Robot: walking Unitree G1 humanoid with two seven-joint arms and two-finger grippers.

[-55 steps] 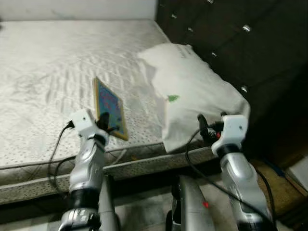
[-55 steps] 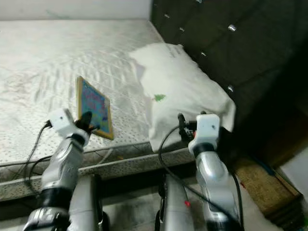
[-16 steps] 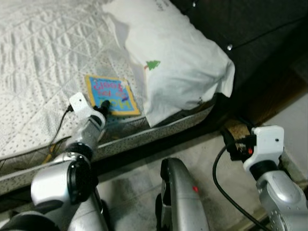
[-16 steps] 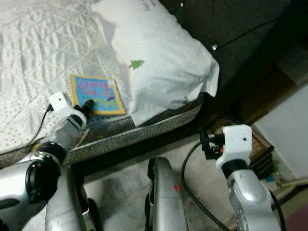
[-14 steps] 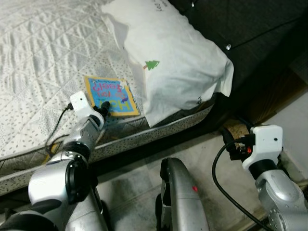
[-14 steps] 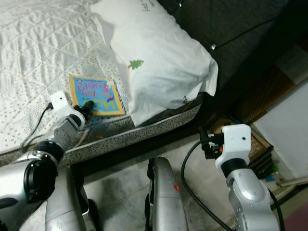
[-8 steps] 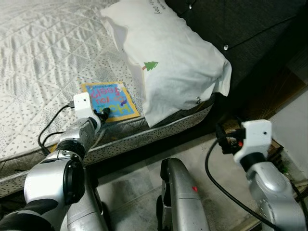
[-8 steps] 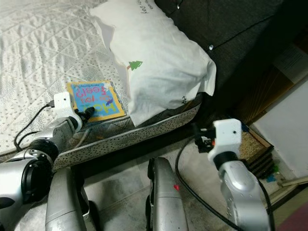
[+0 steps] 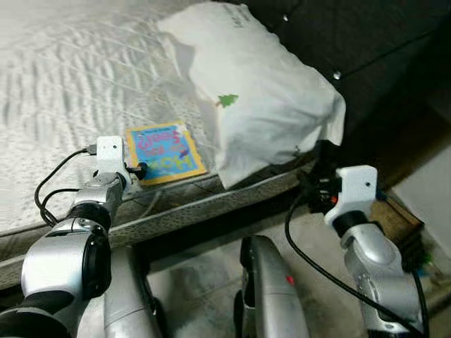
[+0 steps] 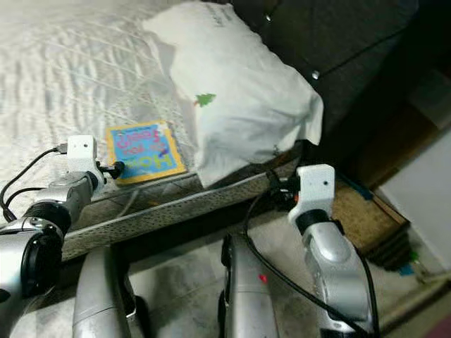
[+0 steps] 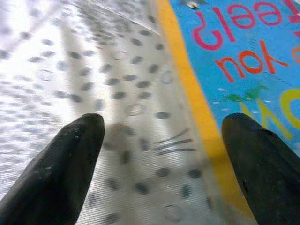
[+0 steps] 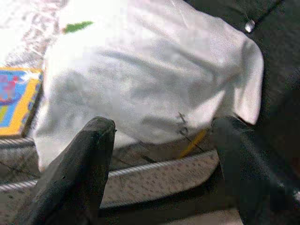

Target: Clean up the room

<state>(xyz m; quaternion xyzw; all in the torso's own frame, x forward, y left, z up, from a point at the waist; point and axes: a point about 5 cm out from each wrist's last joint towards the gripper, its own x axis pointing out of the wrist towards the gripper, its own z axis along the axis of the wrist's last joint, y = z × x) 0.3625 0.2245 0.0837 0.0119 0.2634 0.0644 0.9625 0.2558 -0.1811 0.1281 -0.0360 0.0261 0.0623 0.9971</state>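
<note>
Left jaws (image 11: 161, 154) open by book (image 9: 164, 152) | right jaws (image 12: 161, 154) open facing pillow (image 9: 264, 105)

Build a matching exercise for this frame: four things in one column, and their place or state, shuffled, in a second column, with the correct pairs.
Things
1. book
2. pillow
3. left claw
4. right claw

Places or states
A. open, off the bed's side, aimed at the pillow's lower corner
B. lying flat near the mattress edge, blue cover with a yellow border
C. white, lying against the dark headboard
D. open, at the book's edge, holding nothing

Pairs: 1-B, 2-C, 3-D, 4-A
</note>
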